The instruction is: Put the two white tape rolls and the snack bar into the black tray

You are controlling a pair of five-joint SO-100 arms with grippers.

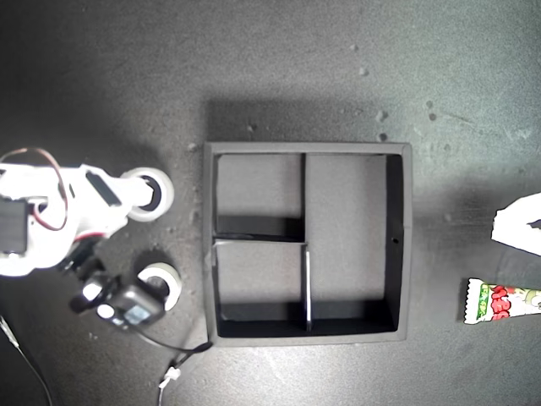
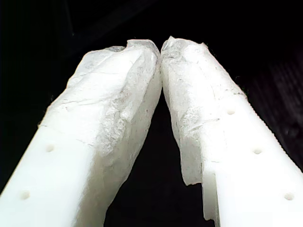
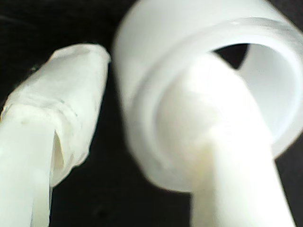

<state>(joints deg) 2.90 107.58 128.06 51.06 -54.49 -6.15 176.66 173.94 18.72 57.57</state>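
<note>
The dark speckled table (image 1: 338,68) bears the square black divided tray (image 1: 402,245) at centre, empty. At its nine o'clock, my second gripper (image 3: 142,113), jaws parted, has one finger through a white tape roll (image 3: 199,71); another roll (image 1: 165,283) lies nearby. The green-and-red wrapped snack bar (image 1: 503,302) lies at three o'clock. My first gripper (image 2: 161,49) is closed, empty.

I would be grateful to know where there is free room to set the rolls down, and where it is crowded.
All three sections of the tray are bare: the long one toward the exterior view's right, and two small squares beside it. It is crowded at that view's left, where my second gripper straddles one roll and the other roll lies close.
</note>
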